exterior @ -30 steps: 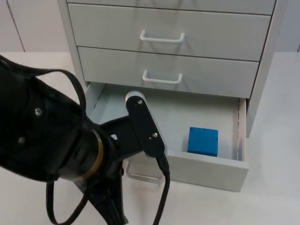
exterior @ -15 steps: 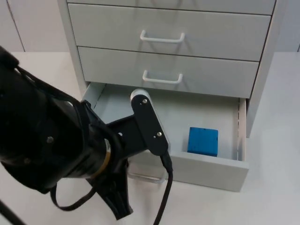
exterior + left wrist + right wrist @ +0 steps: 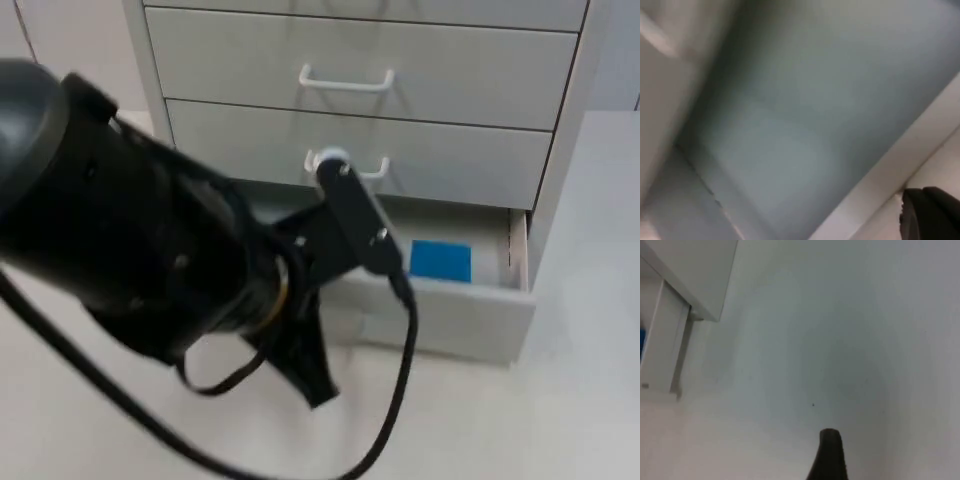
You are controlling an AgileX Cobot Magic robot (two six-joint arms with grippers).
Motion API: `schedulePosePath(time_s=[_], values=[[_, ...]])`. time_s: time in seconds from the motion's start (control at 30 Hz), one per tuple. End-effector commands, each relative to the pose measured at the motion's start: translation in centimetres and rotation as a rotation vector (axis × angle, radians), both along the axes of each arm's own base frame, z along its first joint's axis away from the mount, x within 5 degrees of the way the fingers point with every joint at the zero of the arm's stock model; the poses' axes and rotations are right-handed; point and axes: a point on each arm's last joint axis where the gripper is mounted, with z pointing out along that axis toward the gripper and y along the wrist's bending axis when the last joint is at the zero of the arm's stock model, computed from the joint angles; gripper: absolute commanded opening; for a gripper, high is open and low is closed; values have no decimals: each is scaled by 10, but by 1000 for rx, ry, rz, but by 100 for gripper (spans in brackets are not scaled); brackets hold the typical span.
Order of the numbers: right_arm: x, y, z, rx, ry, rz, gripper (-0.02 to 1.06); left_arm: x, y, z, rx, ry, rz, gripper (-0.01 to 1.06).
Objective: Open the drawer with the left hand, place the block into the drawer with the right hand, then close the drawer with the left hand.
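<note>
Top view, hidden: left arm (image 3: 130, 250) covers the left half of the frame and hides the left part of the drawer (image 3: 450, 320), its handle and the floor behind the front panel
Block (image 3: 440, 260): blue, inside the drawer near its right wall, right of centre in the frame; its lower part is cut off by the front panel
Drawer: lowest of the cabinet (image 3: 560, 130), partly open; only the right stretch of its front panel, the right wall and a strip of the inside can be seen
Upper drawers: both shut; the top handle (image 3: 345, 80) is in full sight, the middle handle (image 3: 350, 165) is partly behind the arm's bar
Left gripper (image 3: 932, 212): at the drawer, close over its pale inside and front edge in the left wrist view; whether it is wide, narrow or holding anything cannot be told
Right gripper (image 3: 827, 460): waits above bare table (image 3: 580, 420), well apart from the cabinet corner in the right wrist view; its grip cannot be told either
Hard to make out: left wrist view is smeared, so the drawer's inner edges are soft bands
Edges: drawer's right wall runs close beside the cabinet's right side
Open room: bare table lies in front of the drawer at lower right of the top view and to the right of the cabinet
</note>
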Motion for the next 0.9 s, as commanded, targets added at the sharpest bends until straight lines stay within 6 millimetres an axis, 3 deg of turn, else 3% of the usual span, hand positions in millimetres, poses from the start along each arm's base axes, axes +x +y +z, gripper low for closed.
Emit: schedulePosePath(time_s=[0.0, 0.3, 0.53, 0.87], values=[[0, 1, 4, -4, -28, 9, 62, 10, -7, 8, -8, -60, 7, 0], [1, 1, 4, -4, -30, 9, 62, 35, -23, -2, 3, -87, 22, 0], [1, 1, 4, -4, -32, 9, 62, 65, -8, -11, 1, -84, 104, 0], [2, 1, 5, -4, -47, 10, 62, 94, 2, 3, -66, -97, 143, 0]])
